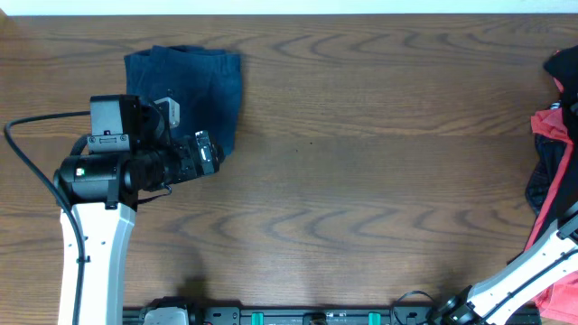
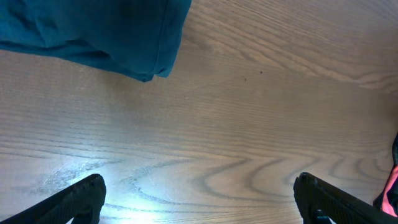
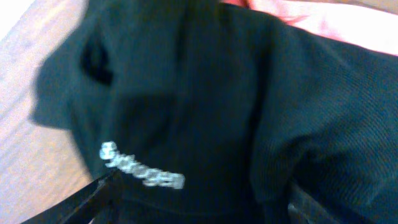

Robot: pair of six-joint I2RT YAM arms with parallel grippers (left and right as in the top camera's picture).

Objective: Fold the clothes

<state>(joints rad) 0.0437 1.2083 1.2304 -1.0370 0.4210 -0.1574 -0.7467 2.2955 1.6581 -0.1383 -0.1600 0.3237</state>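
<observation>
My left gripper (image 2: 199, 194) wide open, just beside blue shorts (image 1: 185, 90); my right gripper (image 3: 202, 194) spread over black garment (image 3: 205, 106), far from shorts.

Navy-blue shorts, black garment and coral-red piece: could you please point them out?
navy-blue shorts (image 1: 203, 86), overhead, middle of fabric.
black garment (image 3: 211, 93), right wrist, middle of fabric.
coral-red piece (image 3: 348, 18), right wrist, top strip.

tabletop (image 1: 361, 135): brown wood, bold grain, smooth, slight sheen | navy-blue shorts (image 1: 203, 81): soft matt cloth | black garment (image 3: 217, 93): matt, finely ribbed knit, white printed lettering | coral-red piece (image 3: 323, 25): smooth cloth | left fingers (image 2: 81, 196): matt black, plastic-looking
</observation>
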